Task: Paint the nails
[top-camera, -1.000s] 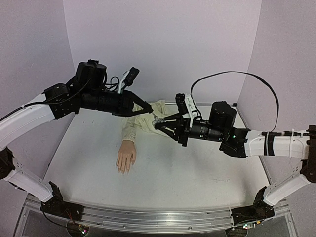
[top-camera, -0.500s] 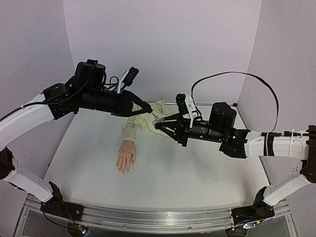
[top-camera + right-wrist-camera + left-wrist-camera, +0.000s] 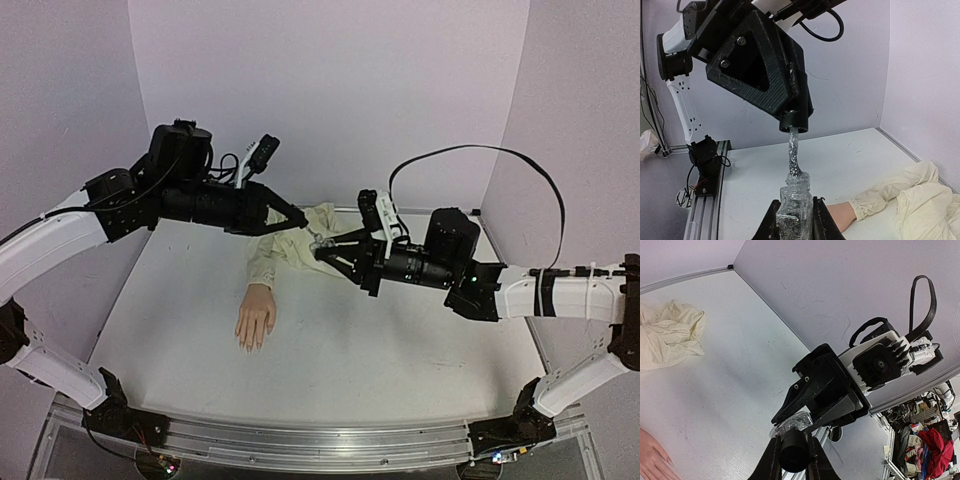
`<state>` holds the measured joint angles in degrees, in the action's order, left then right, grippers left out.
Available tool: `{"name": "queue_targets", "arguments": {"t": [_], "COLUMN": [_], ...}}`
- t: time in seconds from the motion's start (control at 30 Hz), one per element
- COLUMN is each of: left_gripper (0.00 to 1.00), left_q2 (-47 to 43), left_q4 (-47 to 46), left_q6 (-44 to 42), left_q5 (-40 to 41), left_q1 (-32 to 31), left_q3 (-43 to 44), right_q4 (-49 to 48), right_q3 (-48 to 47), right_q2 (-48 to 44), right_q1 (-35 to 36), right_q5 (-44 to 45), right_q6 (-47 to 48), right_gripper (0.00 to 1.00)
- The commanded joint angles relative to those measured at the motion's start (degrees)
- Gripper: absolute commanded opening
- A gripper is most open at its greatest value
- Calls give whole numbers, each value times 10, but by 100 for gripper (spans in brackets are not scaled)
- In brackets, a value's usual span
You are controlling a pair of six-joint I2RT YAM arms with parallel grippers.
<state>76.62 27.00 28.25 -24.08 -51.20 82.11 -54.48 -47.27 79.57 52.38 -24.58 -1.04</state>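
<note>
Glass first: the clear polish bottle (image 3: pixel 796 192) sits clamped between the closed fingers of my right gripper (image 3: pixel 795 220). My left gripper (image 3: pixel 792 465) is pinched shut on the black cap (image 3: pixel 794 121), with the brush (image 3: pixel 793 150) hanging under it and its lower end at the bottle's neck. I see 2 risks. A sideways pull would scrape the brush on the rim and could twist the bottle in its grip. A loaded brush carried across could drip on the cream sleeve (image 3: pixel 285 250) or the table (image 3: pixel 400 350). The nails (image 3: pixel 250 345) tip the mannequin hand (image 3: pixel 255 320), which lies flat on the table — lower than both grippers, nearer my bases, well apart from the brush and left of the right gripper.
</note>
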Motion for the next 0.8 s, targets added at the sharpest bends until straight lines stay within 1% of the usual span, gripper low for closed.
{"name": "queue_targets", "arguments": {"t": [0.0, 0.27, 0.53, 0.67, 0.73, 0.77], "left_gripper": [0, 0, 0, 0, 0, 0], "left_q2": [-23, -25, -38, -46, -46, -44], "left_q4": [-18, -18, -15, -3, 16, 26], "left_q6": [-12, -12, -12, 2, 17, 23], "left_q5": [-7, -7, 8, 40, 63, 73], "left_q1": [1, 2, 2, 2, 3, 3], "left_q3": [9, 8, -3, -19, -27, -30], "right_q4": [-52, -64, -97, -102, -84, -70], "right_q3": [1, 14, 51, 84, 98, 105], "right_q2": [-24, -34, -65, -102, -128, -140], "right_q1": [-2, -3, -2, -3, -9, -13], "right_q5": [4, 25, 92, 151, 179, 184], "right_q6": [5, 6, 3, 5, 5, 20], "right_gripper": [0, 0, 0, 0, 0, 0]}}
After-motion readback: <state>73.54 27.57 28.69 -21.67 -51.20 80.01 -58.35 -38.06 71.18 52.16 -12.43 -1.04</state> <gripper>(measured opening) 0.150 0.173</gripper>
